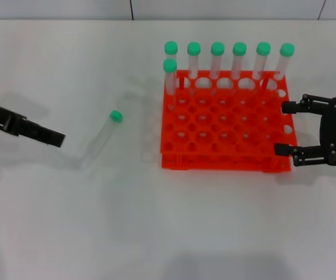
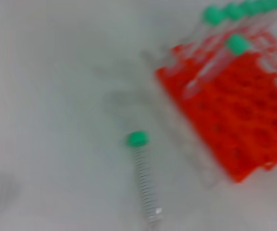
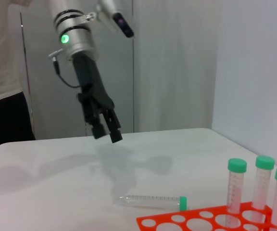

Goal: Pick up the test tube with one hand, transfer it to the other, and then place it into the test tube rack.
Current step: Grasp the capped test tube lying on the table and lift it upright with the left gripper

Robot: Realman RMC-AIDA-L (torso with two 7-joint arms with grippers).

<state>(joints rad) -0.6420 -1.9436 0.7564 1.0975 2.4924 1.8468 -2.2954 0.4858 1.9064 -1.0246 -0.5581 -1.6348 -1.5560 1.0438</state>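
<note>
The test tube (image 1: pixel 101 140), clear with a green cap, lies alone on the white table left of the orange test tube rack (image 1: pixel 226 131). It also shows in the left wrist view (image 2: pixel 145 187) and the right wrist view (image 3: pixel 153 200). My left gripper (image 1: pixel 60 139) hovers above the table to the tube's left, apart from it, open and empty; the right wrist view shows it (image 3: pixel 107 134) raised over the table. My right gripper (image 1: pixel 282 128) is open and empty at the rack's right edge.
Several green-capped tubes (image 1: pixel 217 58) stand upright along the rack's back row, with one in the row in front at the left. The rack also shows in the left wrist view (image 2: pixel 234 120). A person (image 3: pixel 4 72) stands beyond the table's left end.
</note>
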